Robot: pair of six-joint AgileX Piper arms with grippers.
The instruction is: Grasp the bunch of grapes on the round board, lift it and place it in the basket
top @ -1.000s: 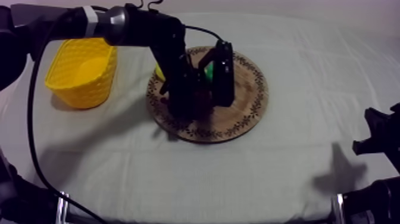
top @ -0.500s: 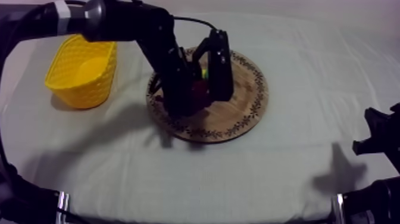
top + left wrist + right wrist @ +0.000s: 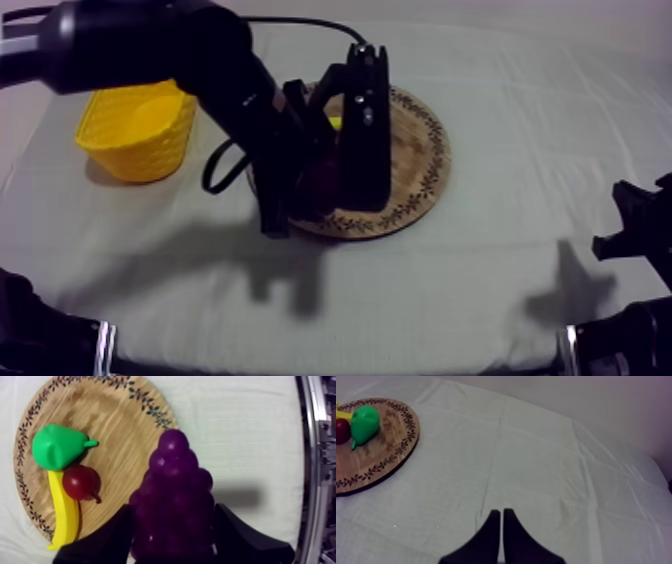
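Snugly grasped in the left pincer [image 3: 172,512], the bunch of grapes [image 3: 175,488], over the wooden board [image 3: 117,436].

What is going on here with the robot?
The left tool is shut on the grapes, holding them over the edge of the board. The pear, banana and small red fruit lie on the board. The basket waits, grapes not yet inside. The right tool rests shut over the cloth.

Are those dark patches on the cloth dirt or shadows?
Shadows. Top view: the left arm throws a dark one on the cloth in front of the wooden board. Left wrist view: the gripper casts a softer one beside the bunch of grapes.
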